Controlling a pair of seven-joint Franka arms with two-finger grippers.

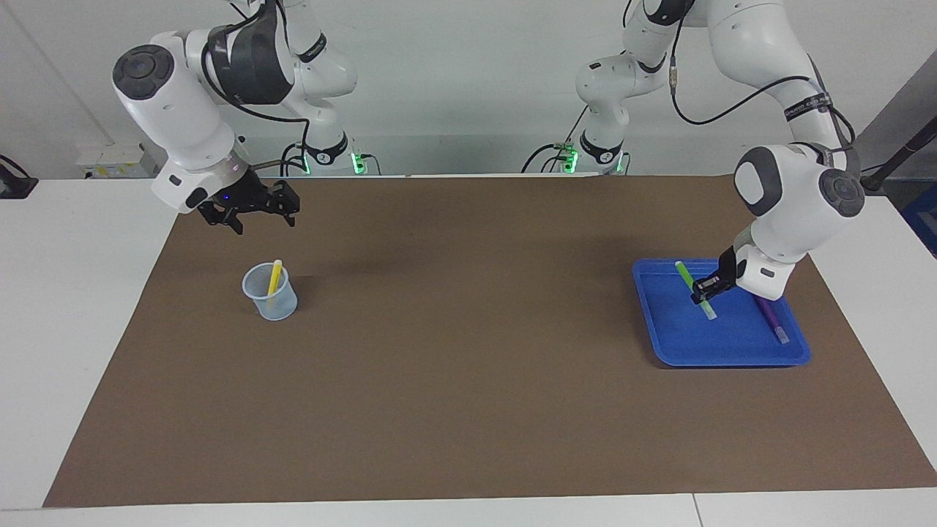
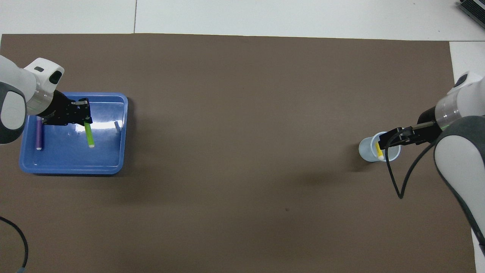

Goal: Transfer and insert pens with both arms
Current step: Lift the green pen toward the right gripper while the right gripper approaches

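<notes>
The left gripper (image 1: pixel 701 298) hangs tilted over the blue tray (image 1: pixel 662 337), its fingers pinching the green pen (image 1: pixel 694 290) mid-length so the pen is lifted clear at a slant. The purple pen (image 1: pixel 772 320) lies flat in that tray. The right gripper (image 1: pixel 252 212) hovers up over the clear cup (image 1: pixel 271 293) with fingers spread, and the yellow pen (image 1: pixel 273 277) stands leaning inside the cup.

Both arms are glossy white with rounded links and dark grey round caps on the joints. The left arm (image 1: pixel 794 205) and right arm (image 1: pixel 179 117) each end in a silver wrist ring and black gripper hardware. Black cables loop along them; dark bands carry pale lettering, perhaps a brand name.
</notes>
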